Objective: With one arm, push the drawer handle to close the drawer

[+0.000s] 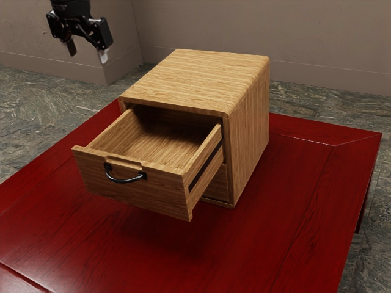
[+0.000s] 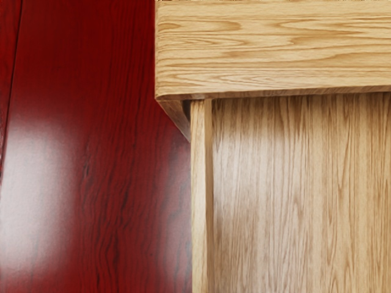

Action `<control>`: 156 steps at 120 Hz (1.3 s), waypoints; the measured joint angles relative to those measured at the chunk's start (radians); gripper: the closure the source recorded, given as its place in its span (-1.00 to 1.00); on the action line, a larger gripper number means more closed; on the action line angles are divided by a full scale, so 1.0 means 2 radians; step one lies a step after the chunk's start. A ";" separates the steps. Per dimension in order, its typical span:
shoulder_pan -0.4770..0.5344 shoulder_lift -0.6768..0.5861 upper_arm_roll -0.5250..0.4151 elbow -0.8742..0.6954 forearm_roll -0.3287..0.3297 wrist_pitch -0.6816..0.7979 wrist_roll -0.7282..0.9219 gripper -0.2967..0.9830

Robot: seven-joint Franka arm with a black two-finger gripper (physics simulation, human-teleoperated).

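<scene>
While the drawer [image 1: 153, 191] juts open, the gripper [image 1: 87, 52] hangs at the exterior view's left. Its fingers [image 1: 103, 56] gape wide, holding nothing

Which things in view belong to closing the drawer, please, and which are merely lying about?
For the job:
- open drawer
- its black handle
- wooden cabinet
- hand

Merely surroundings:
- red table
- stone floor
- wall

Room, kind unclear: stone-look floor [image 1: 36, 104], brownish walls [image 1: 244, 30]
</scene>
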 joint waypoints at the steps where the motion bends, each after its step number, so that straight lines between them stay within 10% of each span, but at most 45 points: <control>1: 0.001 0.000 -0.001 0.000 0.000 0.000 0.000 -0.51; 61: 0.084 -0.079 -0.015 0.062 -0.025 -0.056 0.010 -0.51; 94: 0.067 -0.433 -0.028 -0.453 -0.055 -0.047 0.004 -0.51; 156: 0.027 -0.426 -0.091 -0.646 -0.118 0.164 -0.041 -0.50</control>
